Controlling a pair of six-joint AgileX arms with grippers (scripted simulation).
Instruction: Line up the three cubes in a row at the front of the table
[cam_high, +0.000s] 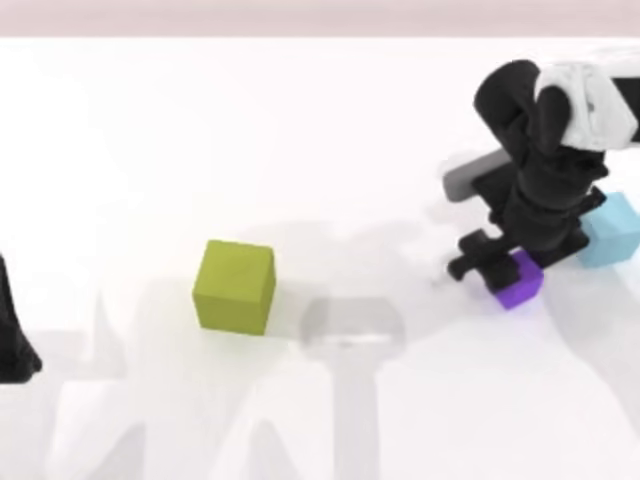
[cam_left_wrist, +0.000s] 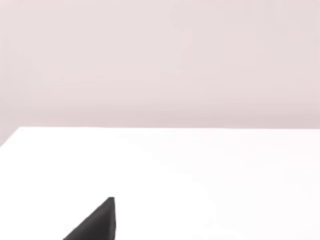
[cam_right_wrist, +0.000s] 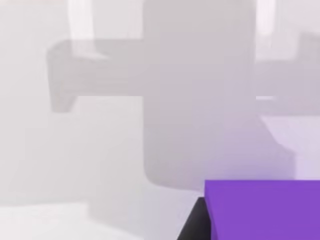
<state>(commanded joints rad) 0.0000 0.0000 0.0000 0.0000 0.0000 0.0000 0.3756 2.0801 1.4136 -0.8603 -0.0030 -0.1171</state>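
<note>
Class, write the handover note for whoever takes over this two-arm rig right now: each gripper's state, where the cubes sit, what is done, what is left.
Right gripper: down at the purple cube on the table's right side; the cube sits at its fingers, but whether they are shut on it cannot be told.
Left gripper: parked at the left edge, idle.
Light-blue cube: far right, just behind the purple one.
Olive-green cube: alone, left of centre.
Done: no row is formed yet.
Left: bring all three cubes into one line at the front.
</note>
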